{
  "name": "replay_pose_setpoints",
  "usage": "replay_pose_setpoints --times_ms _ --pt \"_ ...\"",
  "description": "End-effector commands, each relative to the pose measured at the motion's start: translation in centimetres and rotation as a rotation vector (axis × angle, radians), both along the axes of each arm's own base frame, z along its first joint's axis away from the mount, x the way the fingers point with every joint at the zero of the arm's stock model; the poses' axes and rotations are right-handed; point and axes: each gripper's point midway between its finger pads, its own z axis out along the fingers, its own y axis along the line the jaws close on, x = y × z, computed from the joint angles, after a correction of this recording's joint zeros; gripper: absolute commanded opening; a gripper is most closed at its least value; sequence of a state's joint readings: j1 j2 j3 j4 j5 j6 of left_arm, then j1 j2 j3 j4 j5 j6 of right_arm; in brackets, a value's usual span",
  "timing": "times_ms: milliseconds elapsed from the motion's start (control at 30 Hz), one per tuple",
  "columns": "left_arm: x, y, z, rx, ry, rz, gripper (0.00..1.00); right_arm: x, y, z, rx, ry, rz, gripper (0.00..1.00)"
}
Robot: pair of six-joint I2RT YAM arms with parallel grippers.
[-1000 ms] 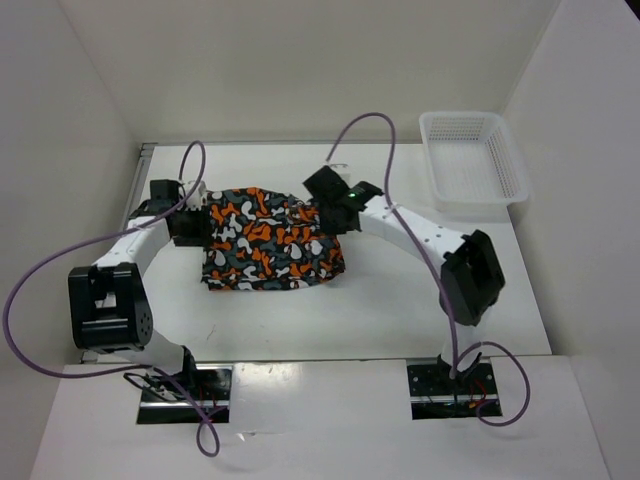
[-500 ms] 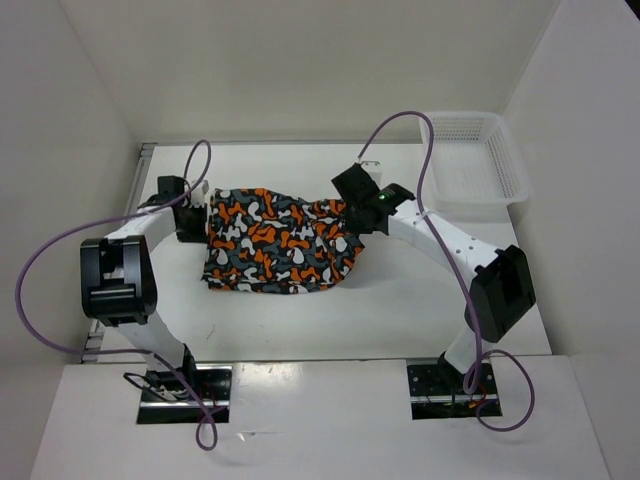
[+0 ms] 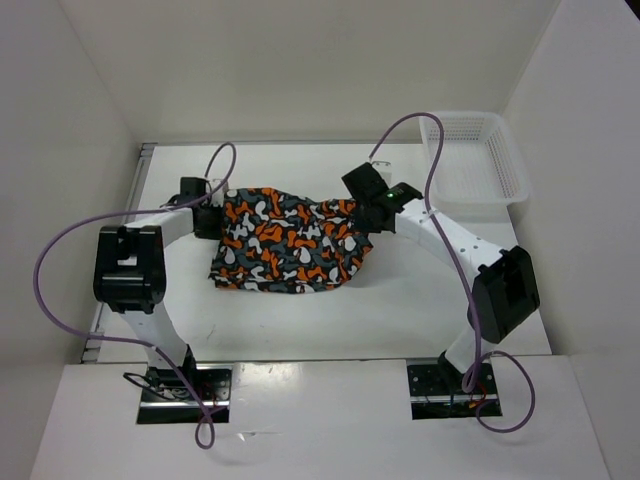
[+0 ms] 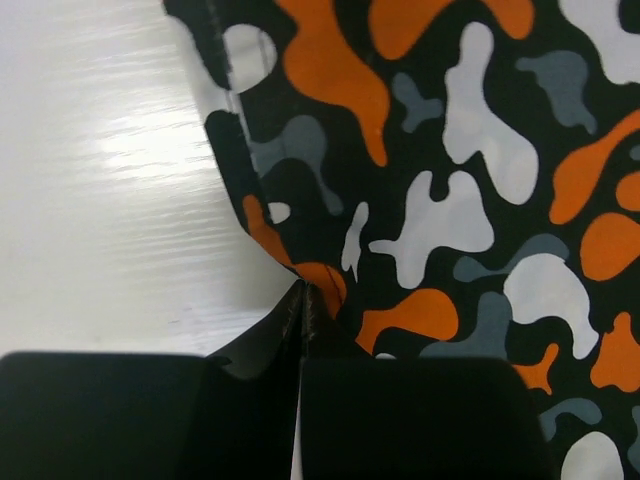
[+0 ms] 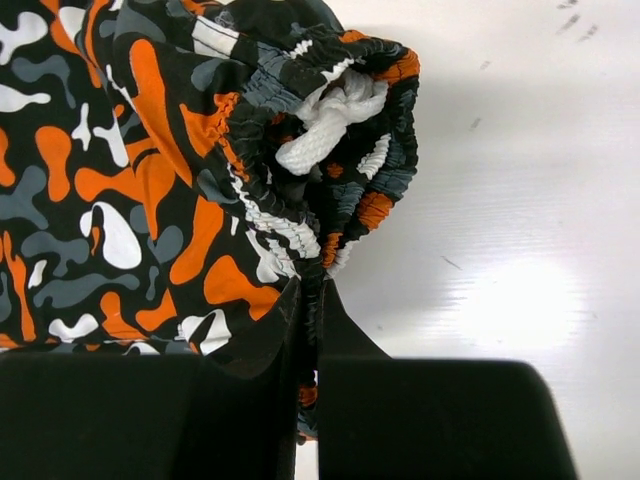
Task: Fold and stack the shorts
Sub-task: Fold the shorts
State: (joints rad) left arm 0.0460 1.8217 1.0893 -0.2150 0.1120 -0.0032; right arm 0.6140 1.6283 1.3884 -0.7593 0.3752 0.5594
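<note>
Drawstring (image 5: 335,115) of shorts (image 5: 120,150) shows only in right wrist view.

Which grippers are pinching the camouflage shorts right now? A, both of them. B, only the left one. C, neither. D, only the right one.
A: the left gripper is shut on one edge of the shorts, and the right gripper is shut on the opposite side.

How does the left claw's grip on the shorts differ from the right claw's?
The left claw pinches a flat edge; the right claw pinches the bunched waistband beside the white drawstring. The left claw holds the shorts' left end, the right claw their right end. Both are shut on fabric.
</note>
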Motion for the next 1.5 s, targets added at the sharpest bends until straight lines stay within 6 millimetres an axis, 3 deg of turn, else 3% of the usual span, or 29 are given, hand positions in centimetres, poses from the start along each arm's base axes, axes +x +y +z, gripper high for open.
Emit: replay_pose_setpoints --times_ms 0,100,233,300,433,533,667,733,767,800,967,1067,1200,1467 --pt "-2.6 -2.3 -2.2 -0.007 0.08 -0.06 0.0 0.4 -1.4 2.1 0.023 -0.067 -0.026 0.0" --pt "-3.3 -3.6 -2.5 -0.005 0.084 -0.097 0.0 0.7 -2.7 2.6 0.021 -0.077 -0.049 0.0" --pt "-3.6 -4.9 -1.5 -0.03 0.067 -0.132 0.0 0.9 -4.7 3.8 -0.001 -0.106 -0.071 0.0" --pt "-3.6 -6.5 -0.8 -0.037 0.057 -0.175 0.0 1.1 -5.8 4.5 -0.022 -0.118 -0.082 0.0" --pt "-3.3 -8.1 0.3 -0.036 0.039 -0.216 0.0 1.6 -6.1 6.0 -0.02 -0.139 -0.078 0.0" --pt "-3.3 -8.7 0.0 -0.049 0.049 -0.233 0.0 2.5 -4.6 6.2 0.014 -0.126 -0.039 0.0" --pt "-3.2 -9.7 -0.7 -0.057 0.062 -0.26 0.0 3.6 0.1 7.8 0.13 -0.131 0.025 0.0" --pt "-3.0 -10.2 -0.4 -0.057 0.052 -0.271 0.0 3.5 2.9 7.0 0.154 -0.1 0.077 0.0" --pt "-3.1 -10.2 -0.8 -0.057 0.061 -0.271 0.0 3.8 4.2 7.7 0.179 -0.112 0.092 0.0" --pt "-3.1 -10.2 -0.8 -0.057 0.061 -0.271 0.0 3.4 5.8 6.4 0.166 -0.075 0.118 0.0" --pt "-2.5 -10.6 -0.4 -0.074 0.051 -0.281 0.0 2.7 11.4 6.8 0.18 -0.084 0.211 0.01" --pt "-2.4 -10.7 -0.7 -0.074 0.052 -0.281 0.0 2.5 13.7 6.4 0.189 -0.076 0.252 0.01" --pt "-2.4 -10.7 -0.7 -0.074 0.051 -0.281 0.0 3.0 15.0 4.8 0.16 -0.047 0.259 0.01" --pt "-3.0 -10.7 -1.2 -0.082 0.063 -0.285 0.0 3.2 18.7 3.9 0.207 -0.024 0.304 0.05"
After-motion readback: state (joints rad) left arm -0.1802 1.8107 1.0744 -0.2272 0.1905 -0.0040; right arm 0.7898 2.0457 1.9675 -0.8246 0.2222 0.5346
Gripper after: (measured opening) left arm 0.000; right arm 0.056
